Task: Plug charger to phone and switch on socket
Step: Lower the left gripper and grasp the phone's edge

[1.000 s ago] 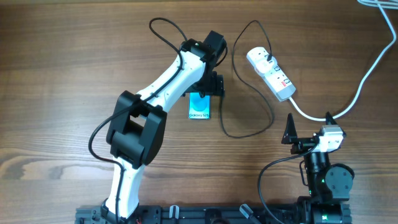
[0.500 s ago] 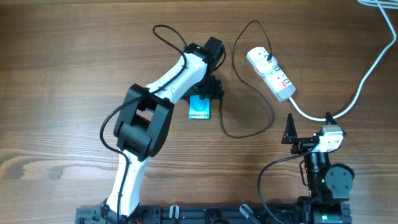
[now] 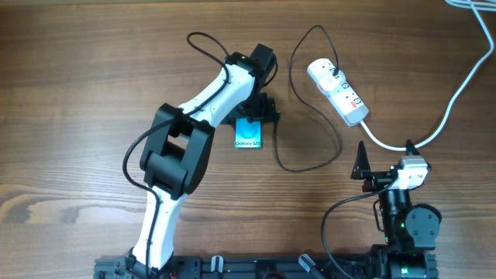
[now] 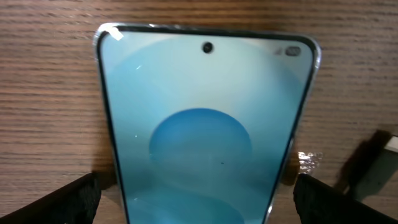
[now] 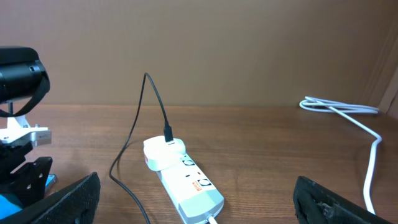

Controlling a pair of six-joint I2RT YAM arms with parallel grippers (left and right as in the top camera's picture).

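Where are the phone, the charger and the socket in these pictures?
phone (image 4: 202, 124): left wrist view, on the middle of its screen.
charger (image 5: 163, 150): right wrist view, on its white plug.
socket (image 3: 341, 94): overhead view, on the middle of its top face.

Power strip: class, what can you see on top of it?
A white plug sits on the power strip's end, with a thin black cable rising from it. Small red switch marks show beside it. The outlet under the plug is covered.
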